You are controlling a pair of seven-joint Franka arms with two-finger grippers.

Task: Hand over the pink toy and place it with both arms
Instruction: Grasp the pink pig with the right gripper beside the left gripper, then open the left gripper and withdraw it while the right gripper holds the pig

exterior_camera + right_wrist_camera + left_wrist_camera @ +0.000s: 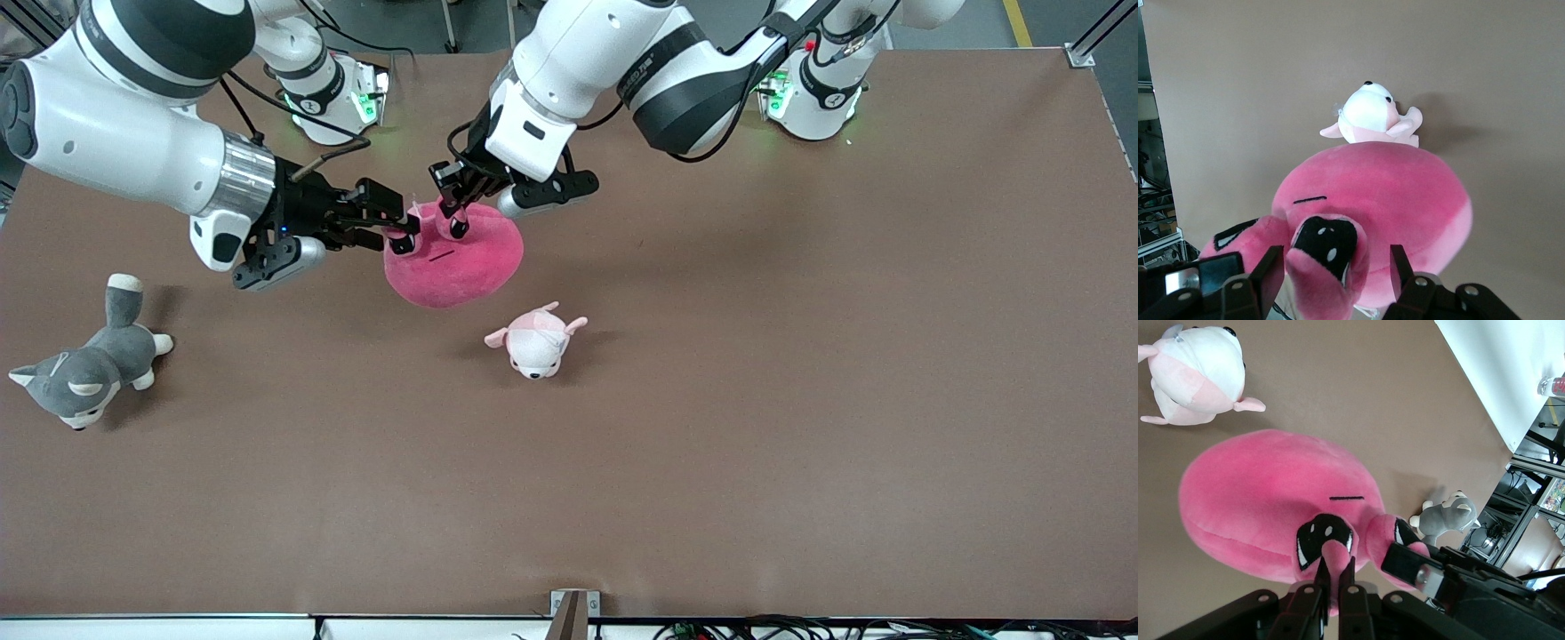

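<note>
The pink toy (462, 262) hangs over the middle of the table, toward the robots' bases, with its black angry eyes up by the grippers. My left gripper (457, 222) is shut on one eye flap, as the left wrist view shows (1335, 570). My right gripper (404, 233) is open, with its fingers on either side of the other eye flap and gaps on both sides (1331, 267). The toy fills only part of the left wrist view (1271, 500) and the right wrist view (1391, 193).
A small pale pink-and-white plush animal (536, 342) lies on the brown table (800, 400), nearer to the front camera than the pink toy. A grey-and-white plush dog (84, 369) lies at the right arm's end of the table.
</note>
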